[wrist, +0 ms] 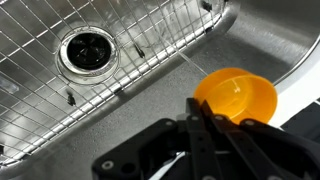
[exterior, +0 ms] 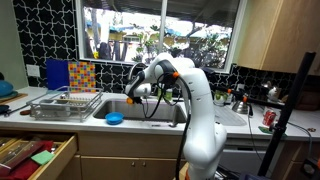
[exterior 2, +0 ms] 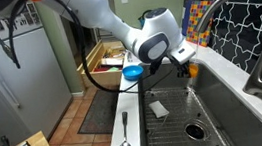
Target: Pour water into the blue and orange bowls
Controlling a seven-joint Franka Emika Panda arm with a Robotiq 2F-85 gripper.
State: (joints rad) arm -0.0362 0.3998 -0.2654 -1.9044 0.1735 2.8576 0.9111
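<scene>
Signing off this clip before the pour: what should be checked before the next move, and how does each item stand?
1. Orange bowl open side up: ok.
2. Orange bowl held by its rim in the gripper in the wrist view: ok.
3. Blue bowl located, on the counter edge: ok.
4. Jaws holding any other container: no.
5. Water already in the orange bowl: cannot tell.
</scene>
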